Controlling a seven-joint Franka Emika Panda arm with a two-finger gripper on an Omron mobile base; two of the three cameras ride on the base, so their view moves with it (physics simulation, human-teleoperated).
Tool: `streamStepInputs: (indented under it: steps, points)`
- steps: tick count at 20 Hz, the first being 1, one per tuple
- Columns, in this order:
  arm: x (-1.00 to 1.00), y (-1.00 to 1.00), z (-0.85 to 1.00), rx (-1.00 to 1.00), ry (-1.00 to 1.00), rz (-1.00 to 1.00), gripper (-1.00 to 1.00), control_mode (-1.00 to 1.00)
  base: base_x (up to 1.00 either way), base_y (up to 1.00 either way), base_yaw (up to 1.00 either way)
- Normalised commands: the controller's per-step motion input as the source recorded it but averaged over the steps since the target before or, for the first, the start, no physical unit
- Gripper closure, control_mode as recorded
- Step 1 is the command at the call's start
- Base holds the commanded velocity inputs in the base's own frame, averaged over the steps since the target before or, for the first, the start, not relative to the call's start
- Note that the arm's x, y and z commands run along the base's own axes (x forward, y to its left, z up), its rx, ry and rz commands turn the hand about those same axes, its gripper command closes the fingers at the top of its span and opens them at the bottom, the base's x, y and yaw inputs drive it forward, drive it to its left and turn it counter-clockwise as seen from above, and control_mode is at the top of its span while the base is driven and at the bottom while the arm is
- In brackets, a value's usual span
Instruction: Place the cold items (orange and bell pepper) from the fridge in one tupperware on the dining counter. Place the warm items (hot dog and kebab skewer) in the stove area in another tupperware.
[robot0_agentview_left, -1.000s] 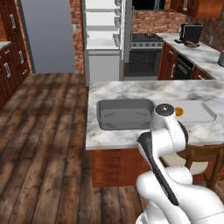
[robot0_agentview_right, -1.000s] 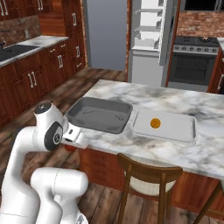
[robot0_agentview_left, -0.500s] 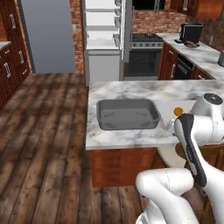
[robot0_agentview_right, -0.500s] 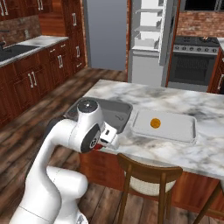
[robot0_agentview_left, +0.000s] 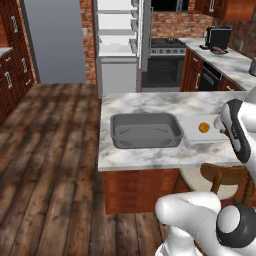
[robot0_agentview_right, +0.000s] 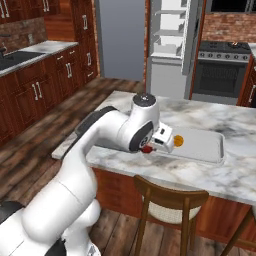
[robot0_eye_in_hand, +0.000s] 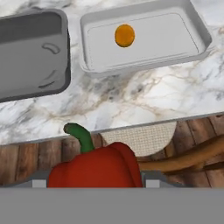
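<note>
My gripper (robot0_agentview_right: 149, 148) is shut on a red bell pepper (robot0_eye_in_hand: 96, 164) with a green stem. It hangs at the near edge of the dining counter (robot0_agentview_right: 150, 165), just short of the white tupperware (robot0_eye_in_hand: 144, 61). The orange (robot0_eye_in_hand: 124, 35) lies inside that white tupperware (robot0_agentview_right: 202, 146), towards its left end. Left of it stands a grey tupperware (robot0_agentview_left: 116, 131), which holds nothing. In the left base view the orange (robot0_agentview_left: 203, 127) shows beside my forearm. I cannot make out the hot dog or the kebab skewer.
A wooden chair (robot0_agentview_right: 172, 200) stands under the counter's near edge, right below the gripper. The fridge (robot0_agentview_left: 120, 45) stands open behind the counter, with the stove (robot0_agentview_left: 165, 65) beside it. A dark appliance (robot0_agentview_left: 218, 36) sits on the far right counter.
The arm has swung to the right along the counter's near edge, carrying the bell pepper from in front of the grey tupperware to just in front of the white one.
</note>
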Motion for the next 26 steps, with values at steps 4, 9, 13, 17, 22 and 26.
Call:
streamStepInputs:
  steps: [4, 9, 13, 17, 22, 26]
  points:
    - [0.88, -1.00, 0.18, 0.00, 0.09, 0.00, 1.00, -1.00, 0.00, 0.00, 0.00]
    - [0.94, -0.84, -0.13, 0.00, 0.05, 0.05, 1.00, -1.00, 0.00, 0.00, 0.00]
    - [0.96, -0.57, -0.43, 0.00, 0.00, 0.07, 1.00, -1.00, 0.00, 0.00, 0.00]
    - [0.76, -0.41, -0.76, 0.00, -0.04, 0.06, 1.00, -1.00, 0.00, 0.00, 0.00]
    - [0.76, -0.11, -0.72, 0.00, -0.08, 0.02, 1.00, -1.00, 0.00, 0.00, 0.00]
    - [0.87, 0.00, -0.43, 0.00, 0.00, 0.00, 1.00, -1.00, 0.00, 0.00, 0.00]
